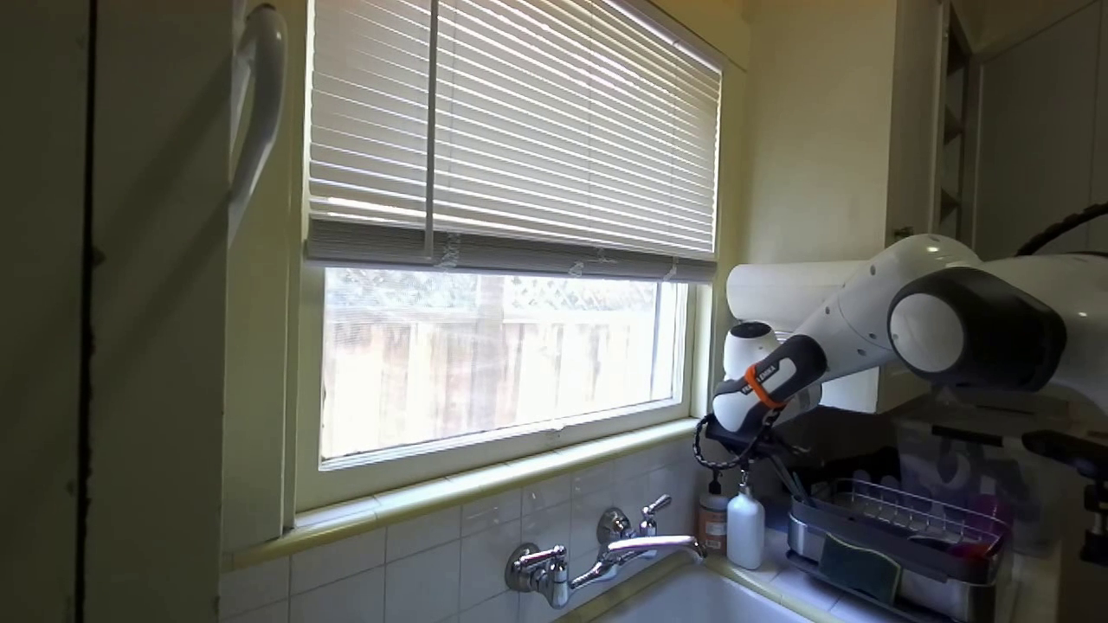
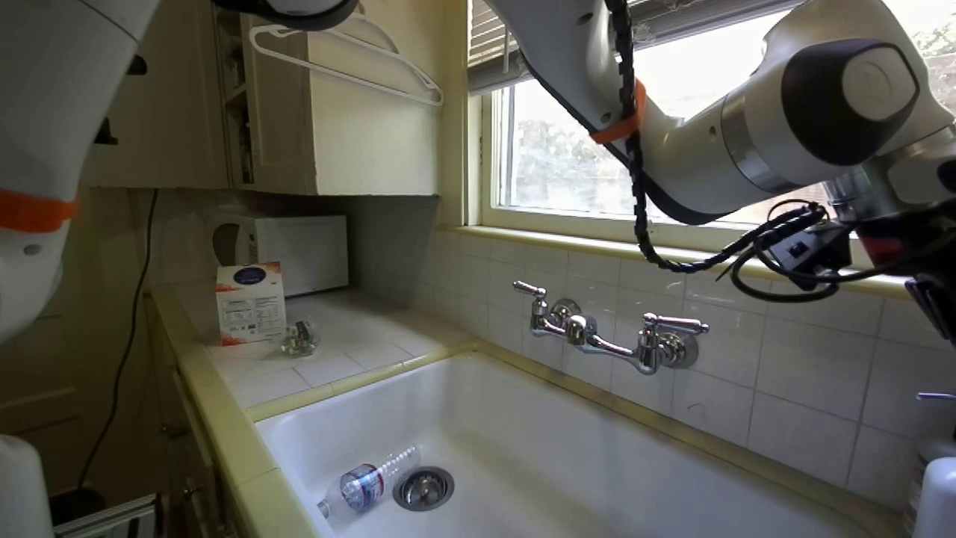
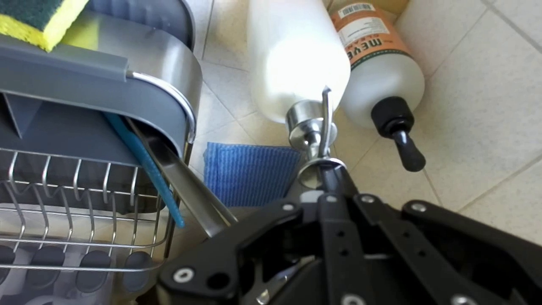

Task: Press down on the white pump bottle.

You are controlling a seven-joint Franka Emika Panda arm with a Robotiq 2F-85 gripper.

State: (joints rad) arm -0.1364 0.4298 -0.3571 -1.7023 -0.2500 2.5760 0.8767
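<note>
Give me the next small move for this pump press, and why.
I'd probably ease the closed gripper slightly straight down: in the wrist view its tip overlaps the shiny pump top, and in an exterior view it hangs above the upright white pump bottle. Go gently, since contact can't be confirmed from these pictures.

White bottle (image 3: 296, 55), silver pump (image 3: 311, 129), orange soap label (image 3: 374, 36), striped blue cloth (image 3: 250, 176), green-and-yellow sponge (image 3: 36, 19), black gripper (image 3: 336, 180), black-and-white arm (image 1: 930, 333), white sink (image 2: 582, 456)
</note>
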